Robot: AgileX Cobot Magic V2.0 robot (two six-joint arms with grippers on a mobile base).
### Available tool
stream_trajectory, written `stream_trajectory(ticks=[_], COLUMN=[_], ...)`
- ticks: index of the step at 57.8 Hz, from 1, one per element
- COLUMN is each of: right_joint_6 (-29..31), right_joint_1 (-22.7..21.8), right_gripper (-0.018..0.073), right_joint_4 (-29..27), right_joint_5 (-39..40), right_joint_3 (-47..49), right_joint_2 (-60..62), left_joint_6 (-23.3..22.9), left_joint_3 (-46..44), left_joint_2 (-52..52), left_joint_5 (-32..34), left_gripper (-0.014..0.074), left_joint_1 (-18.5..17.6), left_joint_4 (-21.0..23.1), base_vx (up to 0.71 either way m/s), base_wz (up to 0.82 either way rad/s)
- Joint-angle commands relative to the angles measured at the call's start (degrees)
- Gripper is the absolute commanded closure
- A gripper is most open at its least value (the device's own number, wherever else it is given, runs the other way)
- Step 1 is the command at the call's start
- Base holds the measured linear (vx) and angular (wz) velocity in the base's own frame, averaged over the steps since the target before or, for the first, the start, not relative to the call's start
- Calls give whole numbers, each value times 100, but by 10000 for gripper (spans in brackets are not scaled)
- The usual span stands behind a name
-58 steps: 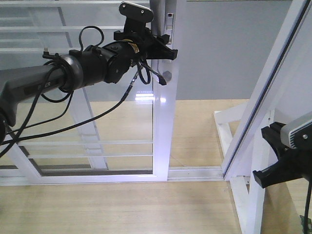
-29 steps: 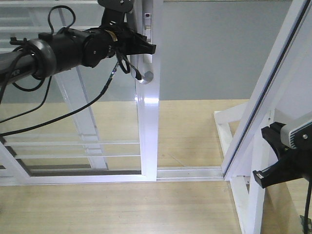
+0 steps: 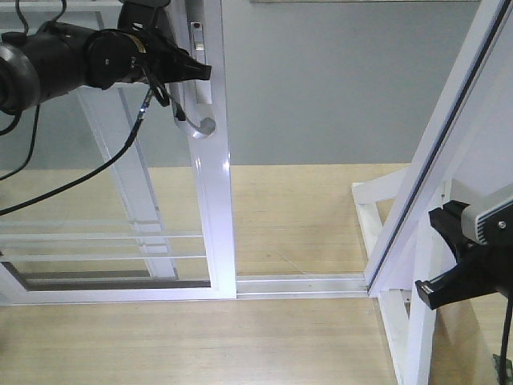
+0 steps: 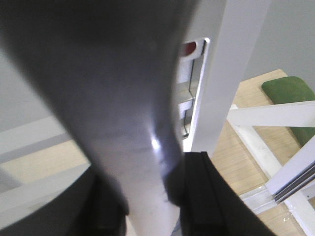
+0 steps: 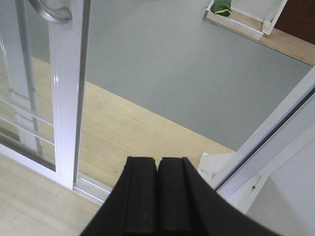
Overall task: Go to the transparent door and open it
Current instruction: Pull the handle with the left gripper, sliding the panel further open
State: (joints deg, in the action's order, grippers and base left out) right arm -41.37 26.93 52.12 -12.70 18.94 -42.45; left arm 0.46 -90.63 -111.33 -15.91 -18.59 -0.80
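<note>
The glass door point(image 3: 160, 200) stands at the left of the front view, its white frame edge well clear of the slanted white post point(image 3: 433, 160) on the right, so a wide gap of grey floor point(image 3: 337, 88) and wooden floor point(image 3: 304, 216) shows between them along the bottom track point(image 3: 304, 282). Judging by that gap, the door is already a good way open; what may be left is a further slide to the left and then letting go.

The left claw point(image 3: 186, 70) sits at the curved grey handle point(image 3: 196, 124), up by the lock plate point(image 3: 195, 36). In the left wrist view the handle fills the frame as a blurred grey bar passing between the black fingers point(image 4: 204, 196), so the claw appears to be closed around it, though the blur leaves some doubt.

The right claw point(image 5: 157, 196) hangs low at the right, away from the door, its two pads pressed together and holding nothing.
</note>
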Motion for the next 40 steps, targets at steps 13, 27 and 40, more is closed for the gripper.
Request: stream_trajectory(ticks=[13, 27, 40], right_joint_6=[-21, -21, -21], right_joint_1=[-27, -27, -27], right_gripper=[561, 561, 561], right_joint_4=[144, 144, 144], right_joint_5=[277, 277, 292], right_joint_3=[172, 172, 172], right_joint_2=[-9, -9, -9], left_joint_6=[57, 57, 65], left_joint_3=[-311, -311, -311], left_joint_2=[967, 1194, 1309], left_joint_5=[931, 866, 583], left_gripper=[596, 596, 596], left_joint_1=[529, 790, 887], left_joint_4=[-202, -202, -240], base_vx=[0, 0, 0], base_wz=[0, 0, 0])
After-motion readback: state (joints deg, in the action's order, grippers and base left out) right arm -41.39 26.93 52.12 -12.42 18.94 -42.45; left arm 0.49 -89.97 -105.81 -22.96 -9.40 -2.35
